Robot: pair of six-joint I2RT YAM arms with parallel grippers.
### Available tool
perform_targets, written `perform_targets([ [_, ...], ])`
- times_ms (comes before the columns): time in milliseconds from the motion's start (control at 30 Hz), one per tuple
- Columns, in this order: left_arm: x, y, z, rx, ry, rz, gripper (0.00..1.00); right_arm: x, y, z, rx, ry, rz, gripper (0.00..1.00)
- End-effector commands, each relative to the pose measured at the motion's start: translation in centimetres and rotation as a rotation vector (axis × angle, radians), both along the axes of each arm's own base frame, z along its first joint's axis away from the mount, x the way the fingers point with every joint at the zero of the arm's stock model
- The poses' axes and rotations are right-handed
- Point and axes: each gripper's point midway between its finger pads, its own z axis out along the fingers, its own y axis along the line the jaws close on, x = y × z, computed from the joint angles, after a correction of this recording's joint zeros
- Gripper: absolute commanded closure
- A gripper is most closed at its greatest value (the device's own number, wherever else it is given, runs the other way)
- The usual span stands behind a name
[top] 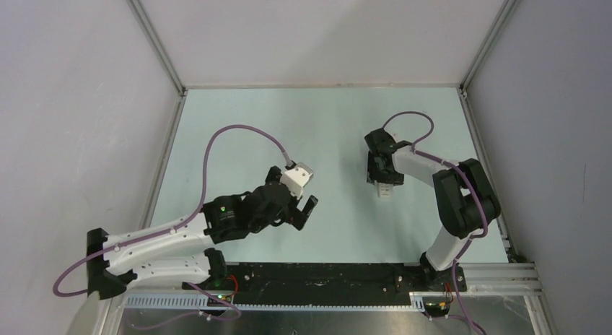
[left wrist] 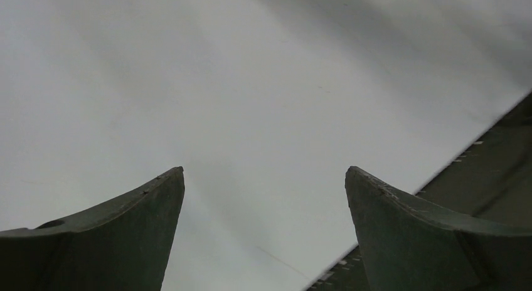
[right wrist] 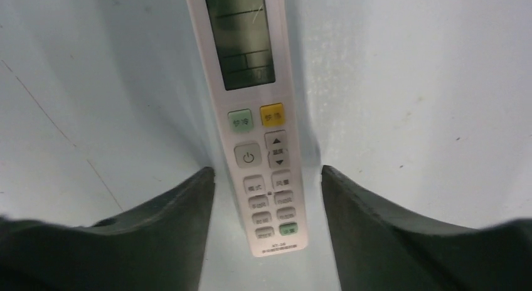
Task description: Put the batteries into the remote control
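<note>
On the left, the left end effector (top: 302,212), a dark two-fingered claw on a white-and-black arm, hangs over the pale, matte surface (top: 325,118). Its fingers (left wrist: 144,209) are spread wide with nothing between them. Its own camera shows only bare sheet and a dark strip along the near edge. It is well apart from the work, so the hazard here is idleness: if the slim white plastic remote control (right wrist: 260,147) needs bracing, no help is close by.

To the right, the right end effector (top: 381,177), of the same dark make, stands over the button end of the remote control. One finger sits on each side with a visible gap on both flanks, so it grips nothing (straddling, not squeezing). The remote control lies flat on the surface, right of centre, with display and buttons facing up.

That looks like the chief trouble. The battery recess would be on the underside, out of reach until the bar is turned over. A pinch on so narrow and smooth a body could let it slip or spin during a flip, and closing off-centre would skate it sideways. The batteries appear in none of the views. I cannot say where they lie, and a sweep of either arm might knock them.
</note>
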Motion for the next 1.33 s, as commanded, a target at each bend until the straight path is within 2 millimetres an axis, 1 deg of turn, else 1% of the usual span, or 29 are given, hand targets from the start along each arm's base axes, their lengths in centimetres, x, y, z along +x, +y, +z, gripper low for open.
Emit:
perform_targets([
  [0, -2.3, -2.0, -0.3, -0.243, 0.259, 0.102, 0.00, 0.0, -0.4, 0.9, -0.025, -0.021, -0.019, 0.23],
  [67, -2.9, -2.2, -1.0, -0.283, 0.323, 0.138, 0.00, 0.2, 0.0, 2.1, 0.013, -0.049, -0.028, 0.16],
  [133, -3.2, -1.9, -1.6, -0.293, 0.349, 0.156, 0.00, 0.1, 0.4, 4.1, 0.060, -0.092, -0.037, 0.12],
  [167, -3.3, -1.6, -2.2, -0.286, 0.355, 0.170, 0.00, 0.0, 0.5, 4.7, 0.075, -0.100, -0.040, 0.11],
  [200, -3.3, -1.3, -1.9, -0.307, 0.357, 0.181, 0.00, -0.4, 0.4, 5.9, 0.093, -0.119, -0.054, 0.09],
  [233, -3.3, -0.9, -2.5, -0.302, 0.354, 0.199, 0.00, -0.7, 0.3, 6.5, 0.100, -0.129, -0.063, 0.09],
  [267, -3.2, -0.5, -2.2, -0.327, 0.348, 0.215, 0.00, -1.3, 0.1, 7.8, 0.114, -0.148, -0.079, 0.08],
  [300, -3.4, -0.1, -2.8, -0.325, 0.353, 0.221, 0.00, -1.6, -0.2, 8.9, 0.122, -0.175, -0.091, 0.08],
  [333, -3.7, 0.0, -2.5, -0.351, 0.360, 0.212, 0.00, -2.4, -0.6, 10.4, 0.134, -0.199, -0.111, 0.07],
  [367, -4.0, 0.3, -3.2, -0.345, 0.371, 0.211, 0.00, -2.8, -1.1, 11.1, 0.125, -0.222, -0.126, 0.07],
  [400, -4.5, 0.2, -3.2, -0.368, 0.392, 0.200, 0.00, -3.7, -1.6, 12.9, 0.144, -0.268, -0.146, 0.07],
  [433, -5.0, 0.3, -3.7, -0.367, 0.411, 0.183, 0.00, -4.1, -2.2, 13.7, 0.134, -0.302, -0.163, 0.07],
  [467, -5.8, 0.0, -3.7, -0.378, 0.438, 0.143, 0.00, -5.1, -2.9, 15.5, 0.158, -0.357, -0.184, 0.06],
  [500, -6.1, 0.2, -4.3, -0.373, 0.450, 0.138, 0.00, -5.6, -3.7, 16.4, 0.151, -0.400, -0.216, 0.05],
  [533, -6.2, 0.5, -4.4, -0.390, 0.451, 0.139, 0.00, -6.6, -4.9, 18.2, 0.154, -0.469, -0.246, 0.02],
  [567, -6.2, 0.9, -3.7, -0.425, 0.437, 0.141, 0.00, -7.1, -5.5, 19.1, 0.163, -0.504, -0.268, 0.01],
  [600, -5.8, 1.4, -3.8, -0.438, 0.418, 0.172, 0.00, -8.3, -6.4, 20.6, 0.185, -0.564, -0.285, 0.01],
  [633, -5.6, 2.0, -2.6, -0.493, 0.390, 0.176, 0.00, -9.0, -7.2, 21.3, 0.184, -0.595, -0.311, 0.01],
  [667, -5.0, 3.0, -2.2, -0.514, 0.350, 0.219, 0.00, -10.0, -7.9, 22.9, 0.220, -0.664, -0.326, 0.00],
  [700, -4.7, 3.8, -0.9, -0.570, 0.312, 0.230, 0.00, -11.2, -8.8, 24.2, 0.248, -0.729, -0.352, 0.00],
  [767, -3.5, 6.2, 0.9, -0.607, 0.203, 0.290, 0.00, -12.7, -10.0, 25.8, 0.283, -0.812, -0.381, 0.01],
  [833, -2.7, 8.3, 2.6, -0.622, 0.116, 0.333, 0.00, -13.9, -11.1, 26.8, 0.297, -0.873, -0.408, 0.01],
  [867, -2.5, 8.9, 3.7, -0.635, 0.089, 0.341, 0.00, -14.3, -11.7, 27.3, 0.292, -0.898, -0.421, 0.00],
  [900, -2.2, 10.0, 4.0, -0.614, 0.049, 0.367, 0.00, -14.9, -12.1, 27.7, 0.299, -0.923, -0.424, 0.01],
  [933, -2.1, 10.6, 5.0, -0.625, 0.029, 0.381, 0.00, -15.2, -12.4, 28.1, 0.292, -0.940, -0.425, 0.00],
  [967, -1.7, 11.6, 5.1, -0.604, 0.001, 0.415, 0.00, -15.5, -12.7, 28.4, 0.295, -0.957, -0.425, 0.01],
  [1033, -1.3, 12.7, 6.0, -0.611, -0.032, 0.465, 0.00, -16.1, -13.1, 29.0, 0.294, -0.983, -0.418, 0.01],
  [1167, -0.8, 13.5, 7.0, -0.643, -0.055, 0.522, 0.00, -17.1, -13.5, 29.9, 0.301, -1.009, -0.395, 0.01],
  [1300, -0.6, 13.5, 7.7, -0.649, -0.063, 0.539, 0.00, -17.7, -13.4, 29.7, 0.315, -1.002, -0.379, 0.01],
])
